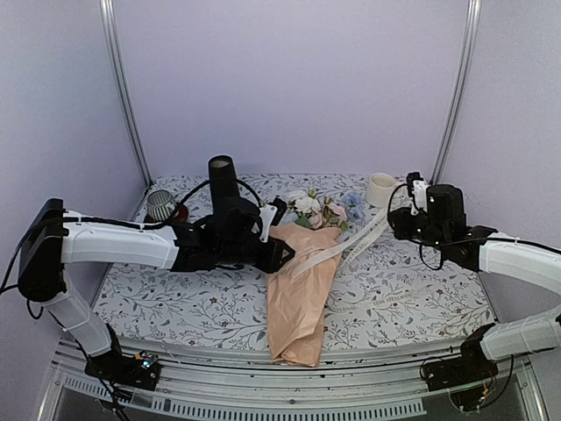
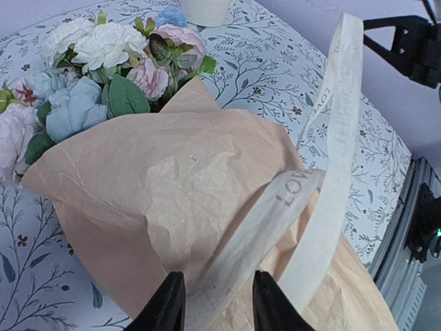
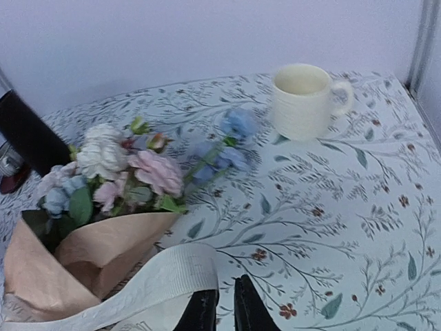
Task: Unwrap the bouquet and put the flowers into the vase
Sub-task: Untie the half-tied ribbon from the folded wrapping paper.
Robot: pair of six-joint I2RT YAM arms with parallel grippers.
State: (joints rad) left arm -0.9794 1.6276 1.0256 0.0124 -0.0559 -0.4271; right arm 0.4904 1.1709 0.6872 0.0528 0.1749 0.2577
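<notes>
The bouquet (image 1: 302, 289) lies on the table in its peach paper wrap (image 2: 158, 172), with the flowers (image 1: 317, 209) (image 2: 103, 55) (image 3: 131, 172) pointing away from me. My left gripper (image 1: 282, 250) (image 2: 217, 300) is at the wrap's waist, its jaws closed partway on the paper and on the ribbon band lying between them. A cream ribbon (image 1: 351, 241) (image 2: 337, 138) rises from there to my right gripper (image 1: 392, 219) (image 3: 225, 303). That gripper's jaws show a slim bare gap. The ribbon's end (image 3: 158, 276) drapes over the left finger. The black vase (image 1: 223, 180) (image 3: 27, 134) stands behind my left arm.
A cream mug (image 1: 381, 189) (image 3: 303, 100) stands at the back right, close to my right gripper. A striped cup on a red saucer (image 1: 161, 204) sits at the back left. Blue blooms (image 3: 234, 124) lie on the cloth between the bouquet and the mug.
</notes>
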